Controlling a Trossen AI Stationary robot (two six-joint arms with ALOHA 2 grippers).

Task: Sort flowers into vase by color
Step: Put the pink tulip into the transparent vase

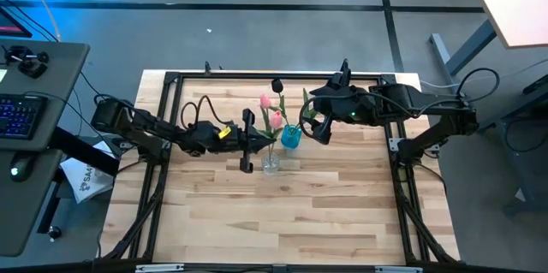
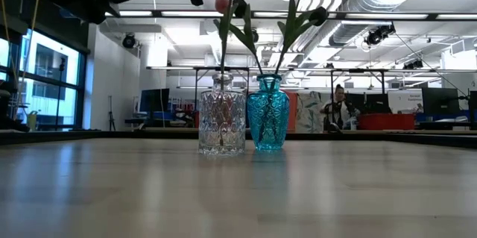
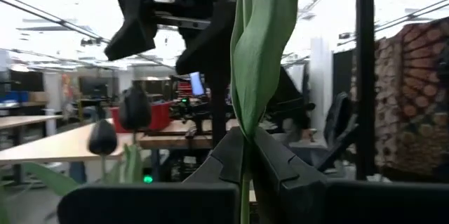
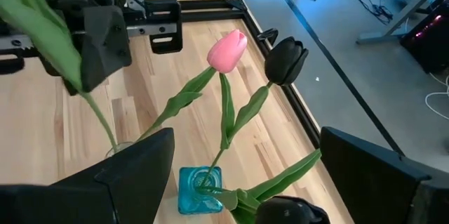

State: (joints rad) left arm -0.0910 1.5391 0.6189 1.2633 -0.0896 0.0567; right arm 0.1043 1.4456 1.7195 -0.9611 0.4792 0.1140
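Note:
A clear glass vase and a blue vase stand side by side mid-table. The clear vase holds a pink tulip and the blue vase a dark tulip. A second dark head shows low beside it. My left gripper is shut on another tulip's stem above the clear vase; that head is out of the wrist views. Two pink heads show from above. My right gripper hangs open just right of the blue vase. My left gripper pinches the tulip's stem between its two fingers, just under a long green leaf. The fingers come level from the table's left and lie across the stem. The stem stands upright, and its lower end reaches down into the clear vase.
Black frame rails border the wooden table. Bare wood stretches toward the near edge. A desk with a keyboard stands off the left side. A person sits far back in the room.

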